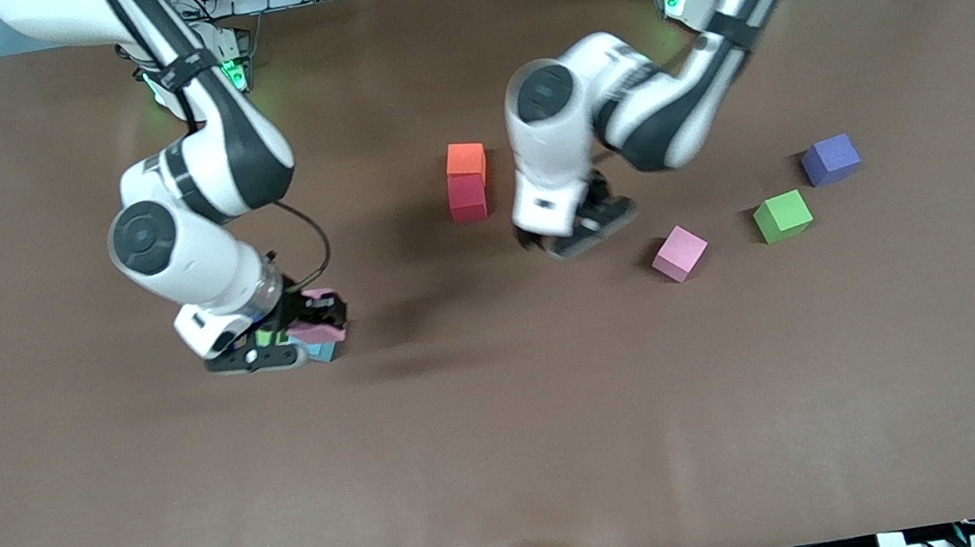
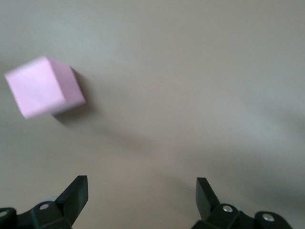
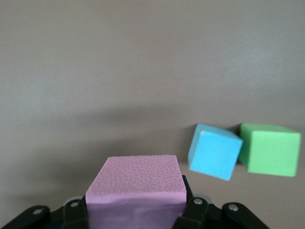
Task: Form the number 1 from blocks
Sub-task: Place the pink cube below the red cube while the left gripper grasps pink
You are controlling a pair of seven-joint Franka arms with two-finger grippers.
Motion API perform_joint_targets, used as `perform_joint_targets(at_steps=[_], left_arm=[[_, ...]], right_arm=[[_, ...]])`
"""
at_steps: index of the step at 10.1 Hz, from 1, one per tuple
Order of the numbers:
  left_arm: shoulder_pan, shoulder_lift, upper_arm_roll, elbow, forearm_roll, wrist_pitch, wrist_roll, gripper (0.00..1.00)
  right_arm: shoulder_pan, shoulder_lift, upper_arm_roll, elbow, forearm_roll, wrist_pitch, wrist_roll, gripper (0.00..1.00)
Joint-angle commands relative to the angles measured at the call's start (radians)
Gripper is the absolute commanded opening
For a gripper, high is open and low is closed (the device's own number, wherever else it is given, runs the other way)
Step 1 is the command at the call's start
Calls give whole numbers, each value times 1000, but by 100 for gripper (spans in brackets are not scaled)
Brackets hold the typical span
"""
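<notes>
An orange block (image 1: 466, 160) and a red block (image 1: 468, 197) touch at the table's middle, the red one nearer the front camera. My right gripper (image 1: 314, 319) (image 3: 136, 210) is shut on a pink block (image 1: 323, 333) (image 3: 136, 183), well above the table at the right arm's end. Below it lie a blue block (image 1: 324, 350) (image 3: 214, 154) and a green block (image 3: 270, 149). My left gripper (image 1: 583, 229) (image 2: 142, 193) hangs open over bare table, with nothing between its fingers. A second pink block (image 1: 679, 253) (image 2: 44, 87) lies apart from it, toward the left arm's end.
Another green block (image 1: 783, 216) and a purple block (image 1: 831, 159) lie toward the left arm's end of the brown table (image 1: 518, 464). The right arm's hand covers most of the blocks under it in the front view.
</notes>
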Motion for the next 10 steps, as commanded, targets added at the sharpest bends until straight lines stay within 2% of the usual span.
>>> perform_joint_targets(at_steps=[1,3,4,6,8,10], left_arm=[[168,-60,-50,-115,-26,40,-12,100],[402,-126,-170,-223,-28,127,-21,100],[470,-121,-217,-223,-28,131,-102,100],[520,-85,-218,-223,-29,152,-137,100],[519,-38,-216,-234,-29,163,-175,100],[522,-7,-216,-236,-29,163,-184,100]], right_arm=[[102,17,-14,-15,44,44,121,66],[219,56,-17,-15,43,108,246,66],[289,84,-30,-15,41,133,297,66],[411,130,-63,-13,36,171,390,66],[464,175,-67,-12,36,207,421,65],[475,190,-67,-10,36,236,438,65]])
